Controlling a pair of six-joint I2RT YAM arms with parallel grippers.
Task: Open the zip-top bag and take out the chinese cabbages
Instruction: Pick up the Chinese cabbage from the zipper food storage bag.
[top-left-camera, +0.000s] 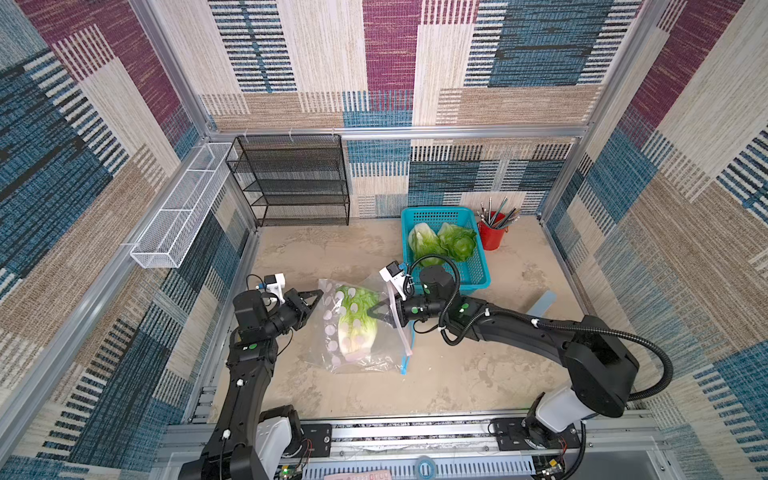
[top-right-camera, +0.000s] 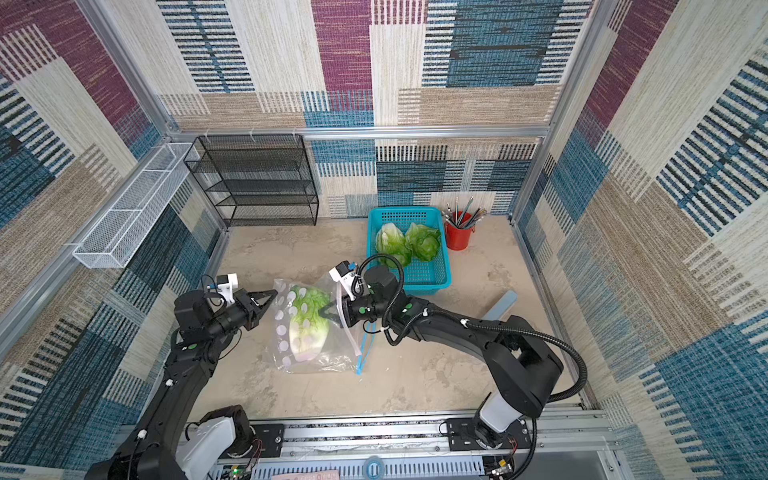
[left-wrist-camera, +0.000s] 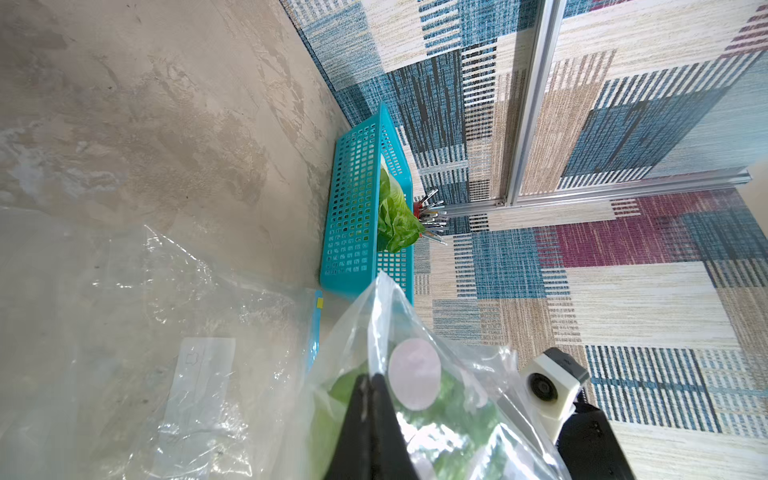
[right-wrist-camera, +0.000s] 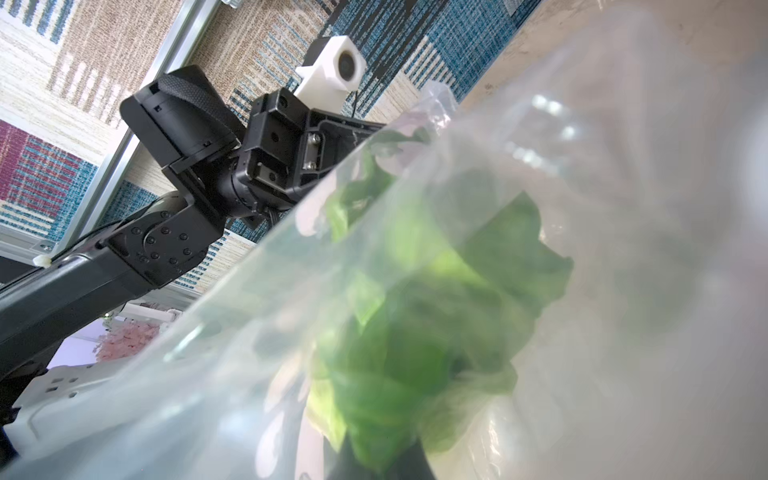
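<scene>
Three chinese cabbages (top-left-camera: 424, 243) (top-left-camera: 457, 241) (top-left-camera: 357, 320), one bag (top-left-camera: 374, 360)

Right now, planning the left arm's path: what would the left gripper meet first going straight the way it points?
The zip-top bag, whose film the left gripper now pinches. Just beyond, probably the leafy tip of the cabbage inside, though depth is unclear.

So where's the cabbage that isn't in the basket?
In both top views the cabbage lies inside the clear bag mid-table, between the left gripper and right gripper, nearer the robot than the blue basket.
</scene>
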